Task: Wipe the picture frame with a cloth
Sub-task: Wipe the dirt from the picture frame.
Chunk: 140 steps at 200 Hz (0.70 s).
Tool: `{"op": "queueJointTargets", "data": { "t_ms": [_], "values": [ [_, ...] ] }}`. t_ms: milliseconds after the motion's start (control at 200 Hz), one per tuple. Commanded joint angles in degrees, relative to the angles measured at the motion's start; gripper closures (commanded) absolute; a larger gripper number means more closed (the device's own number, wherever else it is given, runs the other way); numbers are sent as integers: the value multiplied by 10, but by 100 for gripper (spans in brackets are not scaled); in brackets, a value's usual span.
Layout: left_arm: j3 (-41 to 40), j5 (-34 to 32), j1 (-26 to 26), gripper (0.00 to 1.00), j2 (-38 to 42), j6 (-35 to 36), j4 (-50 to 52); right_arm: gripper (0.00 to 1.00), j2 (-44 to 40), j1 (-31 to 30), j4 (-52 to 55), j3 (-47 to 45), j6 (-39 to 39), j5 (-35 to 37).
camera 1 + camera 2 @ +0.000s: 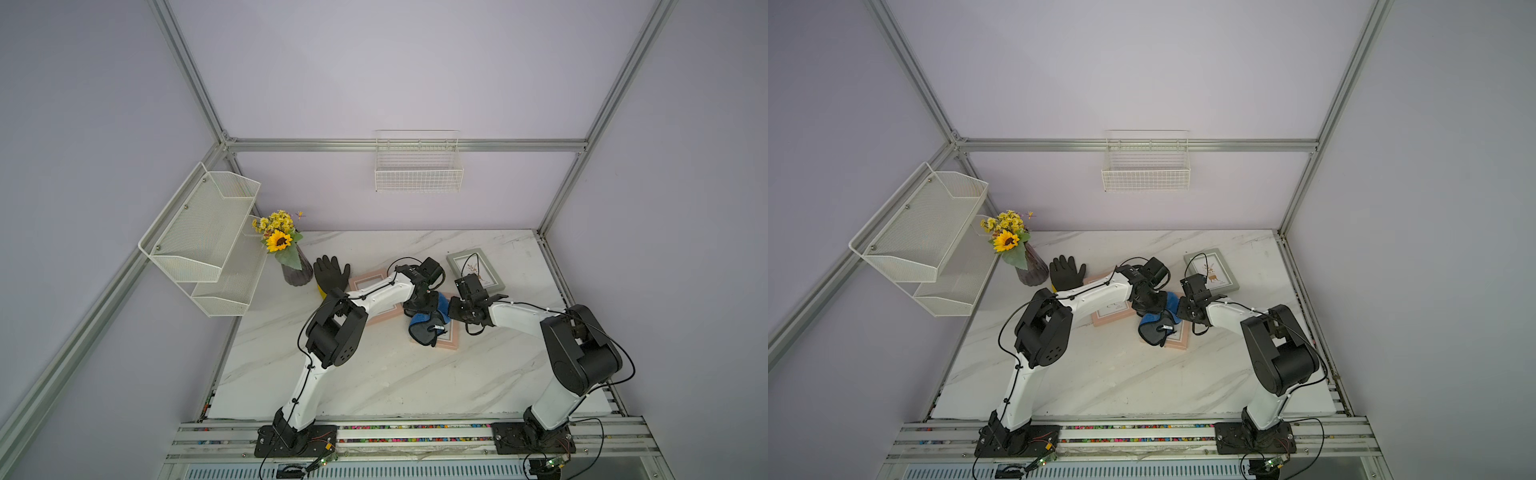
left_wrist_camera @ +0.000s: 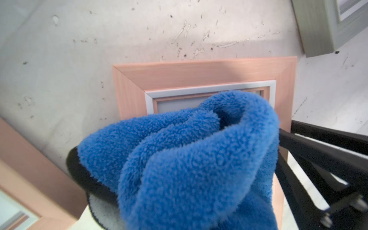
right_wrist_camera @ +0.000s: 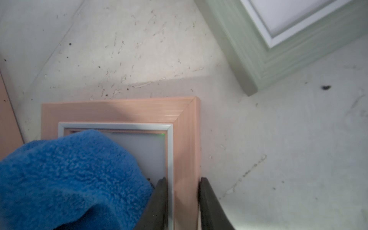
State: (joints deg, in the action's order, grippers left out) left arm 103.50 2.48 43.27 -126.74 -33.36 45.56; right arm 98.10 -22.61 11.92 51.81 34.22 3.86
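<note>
Cloth (image 2: 199,159) first: soft, thick blue pile, light and limp, so it bunches rather than lies flat. The left fingers (image 1: 420,306) are closed on a gathered wad of it, buried in the folds so that their tips do not show. The wad hangs below those fingers and appears to rest on the glass of the picture frame (image 3: 185,139), with a dark-backed tail trailing off on the base side of them. I judge that a grip high on the bunch suits the cloth, leaving a loose pad underneath to press and drag.

The picture frame lies flat on the surface (image 3: 278,159). It has stiff pink wood-look rails round a pane, and is probably light enough to skate on smooth marble and fragile at the glass. The right fingers (image 3: 211,205) pinch one side rail, one finger on the inner lip beside the pane and the other against the outer edge. That reads as a sound hold for steadying it.

Beyond the right fingertips lies a green frame (image 3: 258,59), and beside the left fingers a second pink frame (image 2: 35,169). Farther off, a vase (image 1: 297,272) holds yellow flowers (image 1: 278,232). The wire basket (image 1: 419,176) on the back wall and the two-tier mesh shelf (image 1: 199,232) show nothing inside.
</note>
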Motion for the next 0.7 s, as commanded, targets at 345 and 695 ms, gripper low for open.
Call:
{"op": "queueJointTargets", "data": {
  "t_ms": [345,695],
  "values": [
    [-153,24,53,99,85,-51,-10,72,5,1,40,-8,-5,5],
    [-16,16,-9,98,16,-10,5,72,2,1,41,-9,-5,0]
  ]
}}
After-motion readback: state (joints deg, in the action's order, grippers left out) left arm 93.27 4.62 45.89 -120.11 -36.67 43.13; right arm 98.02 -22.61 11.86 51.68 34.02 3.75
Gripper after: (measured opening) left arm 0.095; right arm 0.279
